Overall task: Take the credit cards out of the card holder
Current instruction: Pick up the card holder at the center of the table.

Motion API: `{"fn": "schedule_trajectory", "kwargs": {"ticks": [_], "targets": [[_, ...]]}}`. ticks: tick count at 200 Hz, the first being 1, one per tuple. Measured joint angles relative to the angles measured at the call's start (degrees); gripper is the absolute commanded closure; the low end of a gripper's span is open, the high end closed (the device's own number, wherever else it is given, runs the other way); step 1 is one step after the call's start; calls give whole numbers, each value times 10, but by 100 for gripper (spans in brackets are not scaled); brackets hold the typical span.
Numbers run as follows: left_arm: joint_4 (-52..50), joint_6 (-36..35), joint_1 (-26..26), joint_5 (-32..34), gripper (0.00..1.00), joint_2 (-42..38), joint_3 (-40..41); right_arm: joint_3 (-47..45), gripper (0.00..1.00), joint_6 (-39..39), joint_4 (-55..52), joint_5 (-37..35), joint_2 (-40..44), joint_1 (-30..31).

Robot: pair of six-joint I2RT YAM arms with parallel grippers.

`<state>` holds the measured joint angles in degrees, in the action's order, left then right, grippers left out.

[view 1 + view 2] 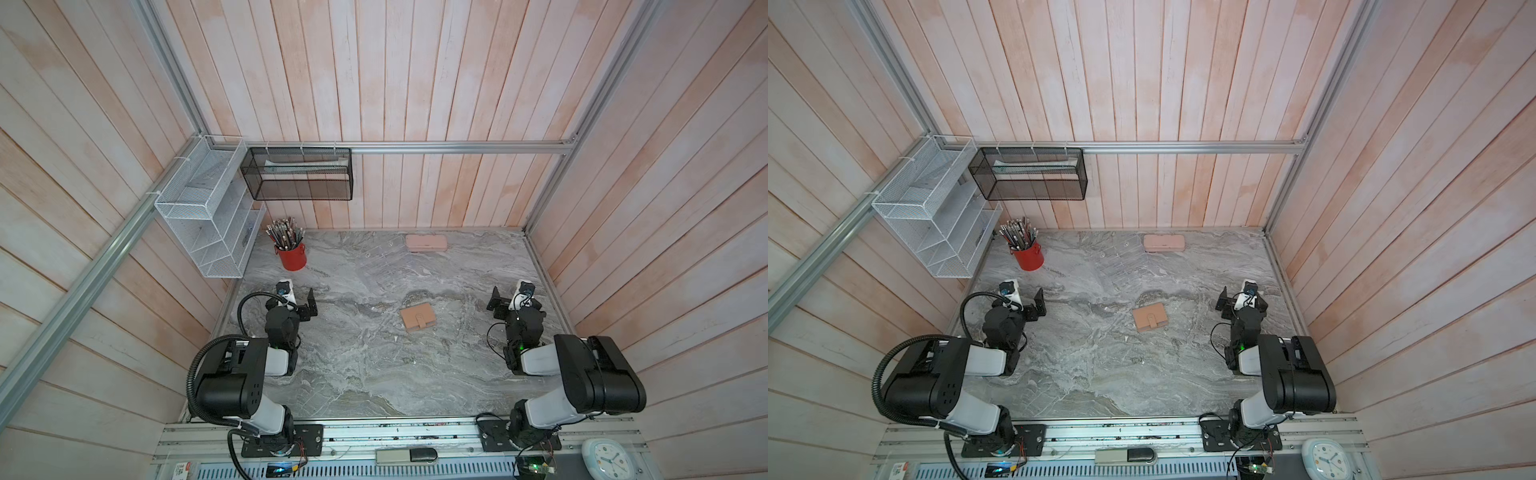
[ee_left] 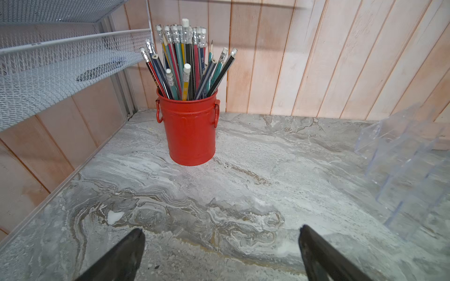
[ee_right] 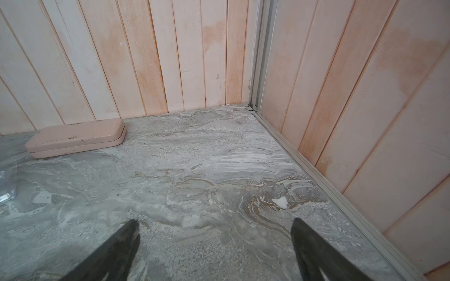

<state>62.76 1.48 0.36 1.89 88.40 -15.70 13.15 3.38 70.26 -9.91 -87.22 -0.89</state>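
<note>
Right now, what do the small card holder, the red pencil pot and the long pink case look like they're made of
Card holder: probably leather or imitation, matte tan-pink, with a strap tab; too small to be sure. Red pencil pot: likely painted metal, slightly glossy, ribbed wall, side handles. Long pink case: seemingly hard plastic, smooth shell, seam, dark scuffs.

You have bare grey marble tabletop [image 1: 353, 365] all around the tan leather card holder [image 1: 417, 318]; a clear acrylic rack [image 1: 380, 266] stands farther back.

arms [image 1: 590, 374]: black housings, white links; hose [image 1: 190, 376]: black, corrugated
</note>
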Motion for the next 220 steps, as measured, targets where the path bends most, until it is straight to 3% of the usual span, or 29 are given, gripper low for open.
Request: {"fn": "schedule_trajectory", "kwargs": {"ticks": [178, 220], "targets": [[-1, 0, 0, 0, 0, 0, 0, 0, 2, 0, 0, 0, 0, 0], [-71, 1, 0, 8, 0, -26, -34, 14, 2, -4, -51, 1, 33, 3]]}}
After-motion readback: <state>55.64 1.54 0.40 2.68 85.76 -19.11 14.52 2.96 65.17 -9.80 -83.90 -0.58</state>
